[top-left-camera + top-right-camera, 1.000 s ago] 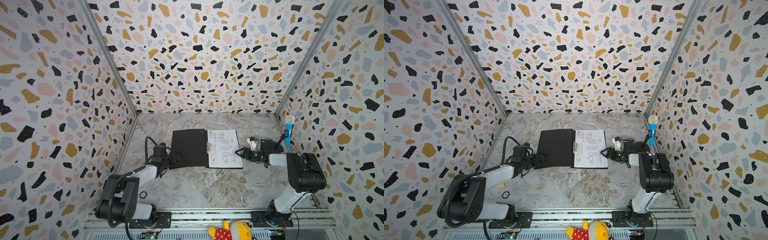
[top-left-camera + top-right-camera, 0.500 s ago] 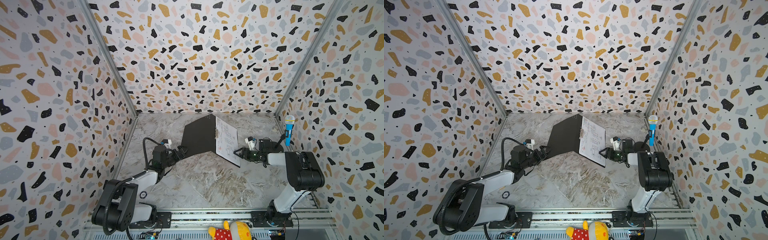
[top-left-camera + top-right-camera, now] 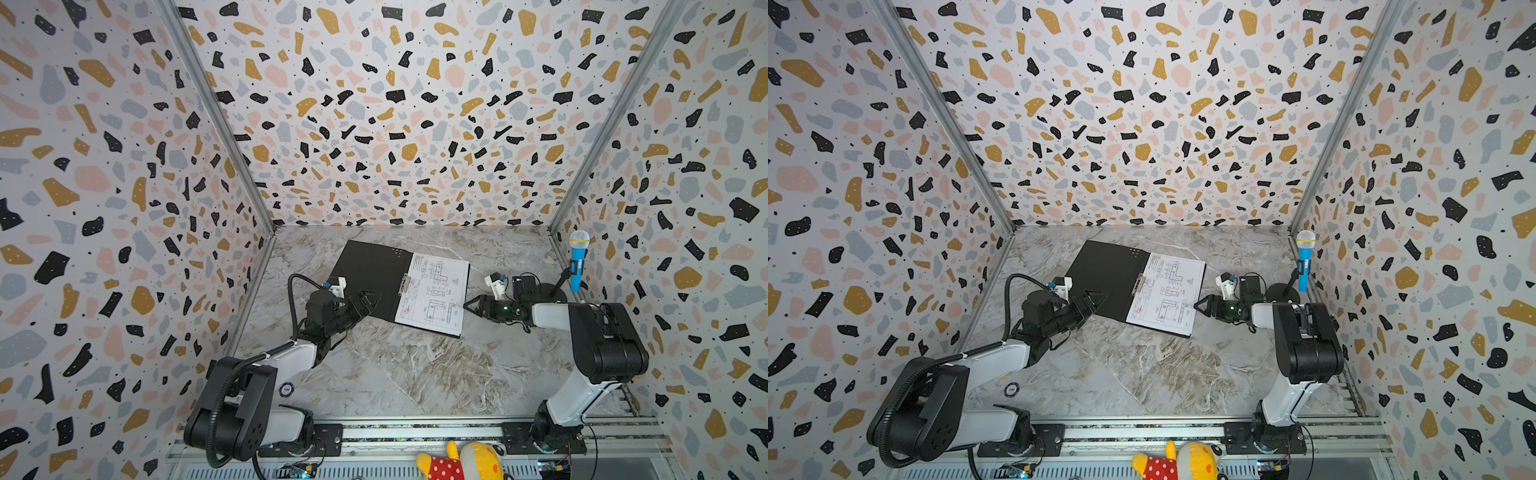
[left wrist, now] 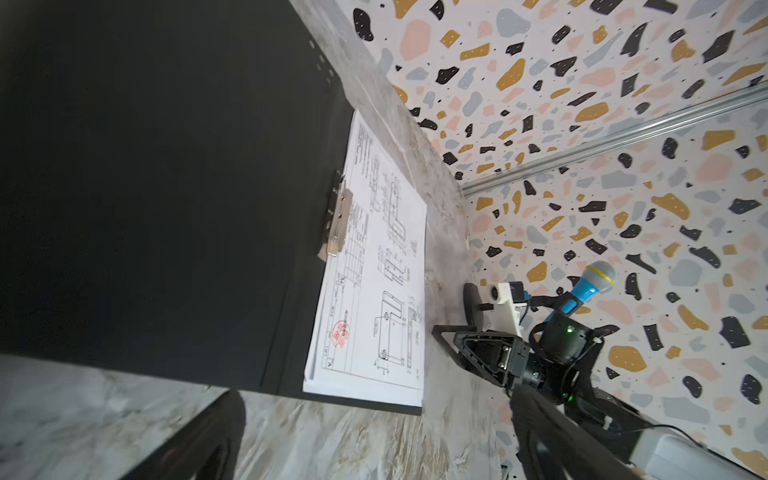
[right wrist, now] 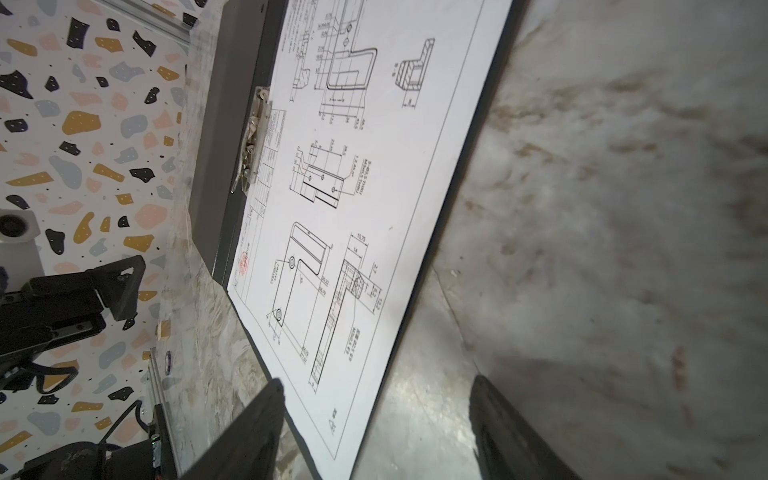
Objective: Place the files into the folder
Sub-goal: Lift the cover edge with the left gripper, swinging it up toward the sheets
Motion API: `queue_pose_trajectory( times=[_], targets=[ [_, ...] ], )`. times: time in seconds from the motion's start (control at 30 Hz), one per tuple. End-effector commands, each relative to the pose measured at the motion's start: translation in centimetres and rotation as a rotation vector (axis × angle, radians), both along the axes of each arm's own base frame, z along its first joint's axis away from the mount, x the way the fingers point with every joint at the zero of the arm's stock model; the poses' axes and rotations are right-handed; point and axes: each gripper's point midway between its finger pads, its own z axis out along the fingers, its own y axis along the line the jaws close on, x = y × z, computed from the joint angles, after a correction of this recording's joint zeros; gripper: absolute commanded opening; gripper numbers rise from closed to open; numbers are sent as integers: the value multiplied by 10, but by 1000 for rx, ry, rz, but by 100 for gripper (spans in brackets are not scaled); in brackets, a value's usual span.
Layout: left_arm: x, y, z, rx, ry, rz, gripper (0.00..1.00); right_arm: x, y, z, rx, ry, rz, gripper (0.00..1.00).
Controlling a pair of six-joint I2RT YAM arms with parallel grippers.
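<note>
- The folder (image 3: 368, 276) lies open and skewed on the marble table (image 3: 415, 374), with its black inside facing up. Small pale dots mark one far corner of the bare cover.
- The files (image 3: 434, 293) are stacked on the folder's right half, their inner edge under the metal spine clip (image 3: 404, 284).
- The top sheet is a technical line drawing of a bracket. In the right wrist view the dimensions "15.75" and "14" can be read, along with a note ending in "THRU".
- A red round stamp (image 5: 244, 262) sits near the sheet's corner, and its lettering is too small to read.
- The left gripper (image 3: 368, 300) is at the near edge of the bare cover. Its fingers (image 4: 216, 436) are spread wide with nothing between them.
- The right gripper (image 3: 466, 305) is just beside the files' outer edge. Its fingers (image 5: 257, 424) are spread and pinch nothing, and the sheet's corner shows in the gap.
- A blue toy microphone (image 3: 578, 259) stands by the right wall.
</note>
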Motion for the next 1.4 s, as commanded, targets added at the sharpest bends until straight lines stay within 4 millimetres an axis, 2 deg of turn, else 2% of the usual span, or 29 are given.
queue_pose_trajectory(
  times=[0.0, 0.13, 0.2, 0.37, 0.6, 0.83, 1.03, 1.37],
  targets=[
    [-8, 7, -7, 54, 25, 19, 100, -16, -11, -14, -86, 115, -36, 75],
    [-31, 11, -18, -26, 86, 75, 100, 12, -1, 11, -78, 32, -41, 77],
    [-41, 8, -21, -60, 98, 105, 100, 22, 6, 16, -96, 4, -34, 78],
    [-50, 0, -29, -144, 148, 133, 99, 32, 14, -2, -113, 62, -33, 78],
    [-36, 3, -30, -167, 114, 185, 99, 30, 12, -22, -168, 100, -32, 78],
    [-25, 2, -39, -271, 125, 235, 100, 23, 2, -41, -251, 166, -34, 75],
    [-20, 11, -45, -282, 102, 297, 100, 15, -4, -50, -289, 189, -26, 73],
    [-1, 10, -49, -300, 79, 327, 100, 11, -5, -56, -304, 200, -13, 71]
  ],
)
